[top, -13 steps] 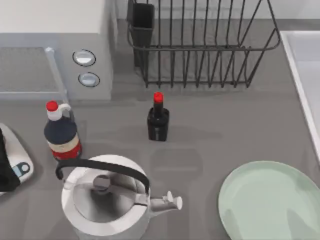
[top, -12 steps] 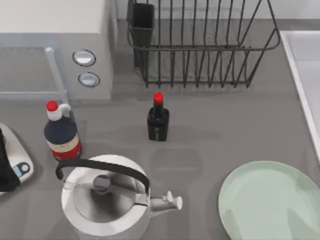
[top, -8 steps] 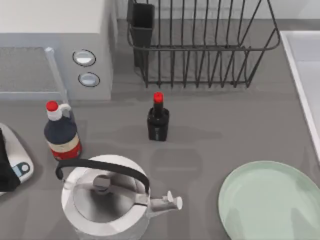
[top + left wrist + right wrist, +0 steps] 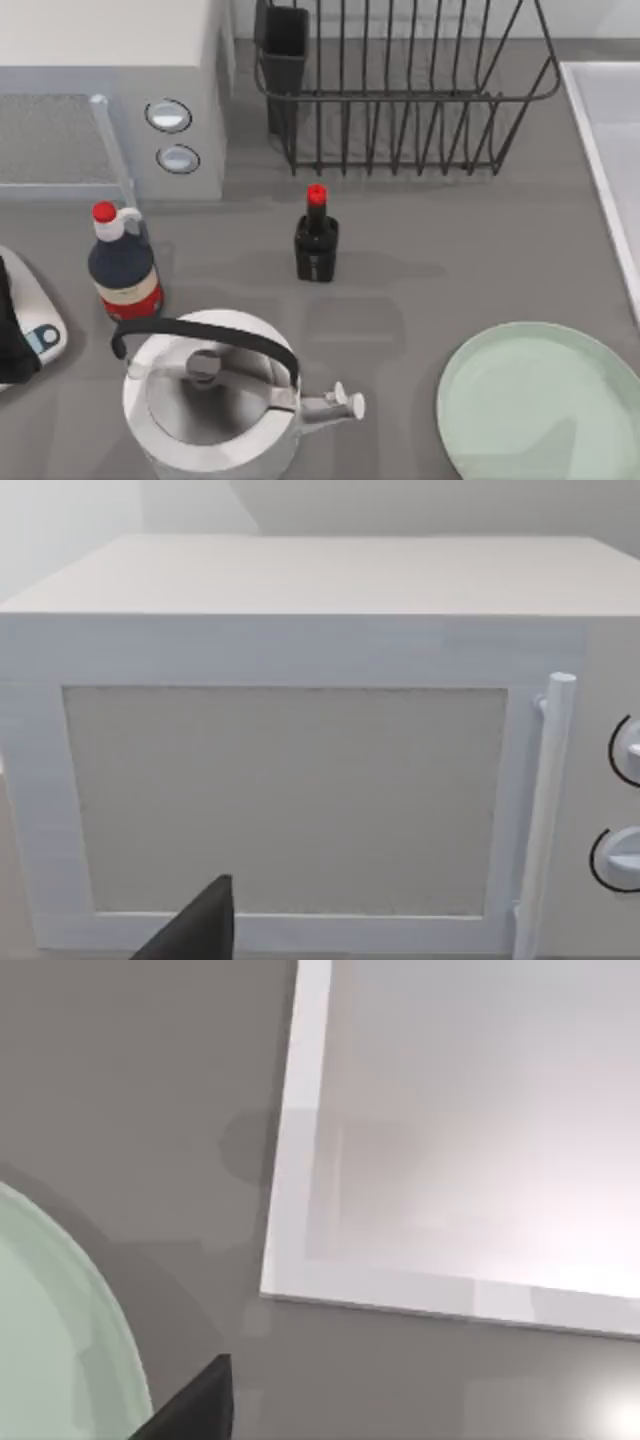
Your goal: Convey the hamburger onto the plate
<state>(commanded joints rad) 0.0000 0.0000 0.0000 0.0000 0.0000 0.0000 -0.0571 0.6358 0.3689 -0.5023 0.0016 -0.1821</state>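
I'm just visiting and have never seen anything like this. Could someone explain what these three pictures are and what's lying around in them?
This is a simulated kitchen counter worked by two AgileX robot arms, each ending in a pincer. One picture looks straight down on the counter: a microwave, a wire dish rack, two dark bottles with red caps, a white kettle and a pale green plate. The other two come from cameras on the arms' wrists. The left one faces the microwave's door; the right one looks down at the plate's edge and a white tray. The dark wedge low in each is probably part of that arm's pincer.
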